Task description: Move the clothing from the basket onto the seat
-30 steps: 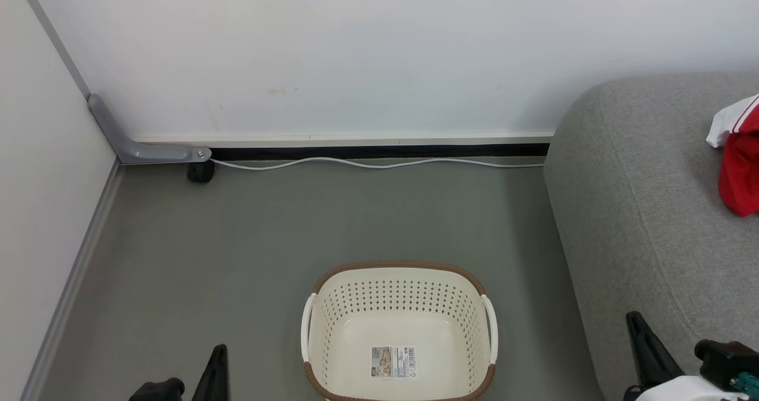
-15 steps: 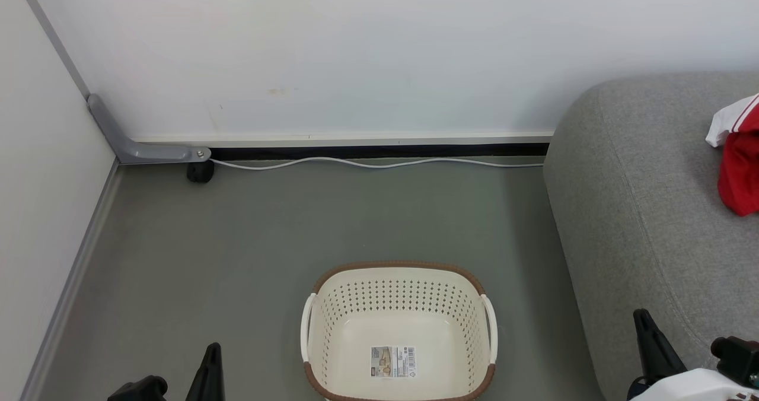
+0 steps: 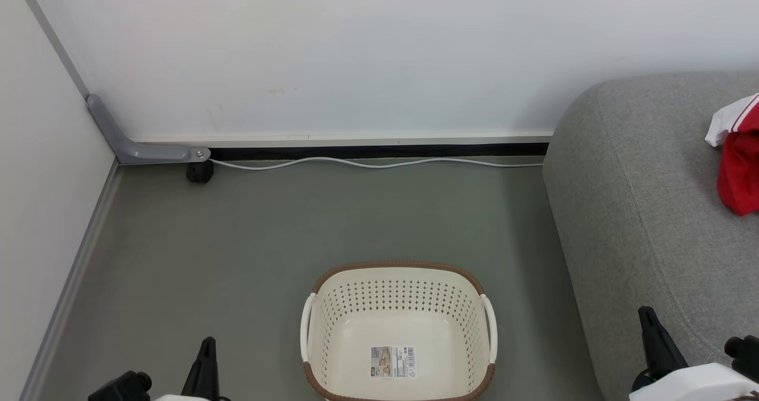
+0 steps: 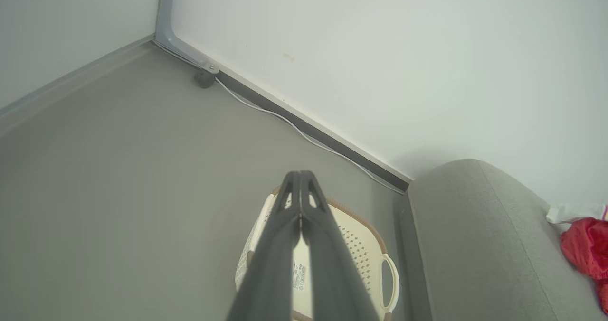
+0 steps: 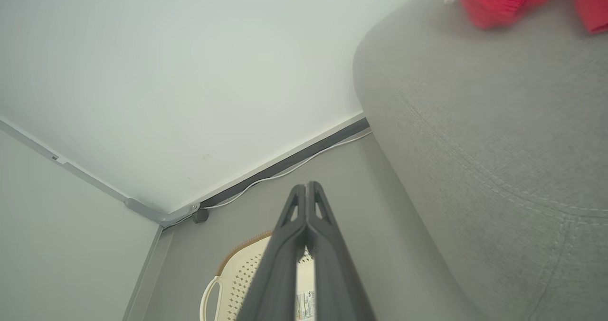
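On the grey seat [image 3: 652,211], at your head view's right edge, the red clothing [image 3: 738,175] is lying bunched, white trim showing. Your basket [image 3: 397,266] is standing on the floor just beside the seat, its bare base showing a label. Your left gripper [image 4: 300,174] and right gripper [image 5: 306,185] are hanging either side of the basket, fingers pressing together on nothing. A white cable [image 3: 367,164] is running along the wall.

Head view: high, facing forward and down at the basket [image 3: 398,297]. Wrist views: flanking, angled inward. All three share basket, seat [image 3: 640,211] and wall [image 3: 356,51].
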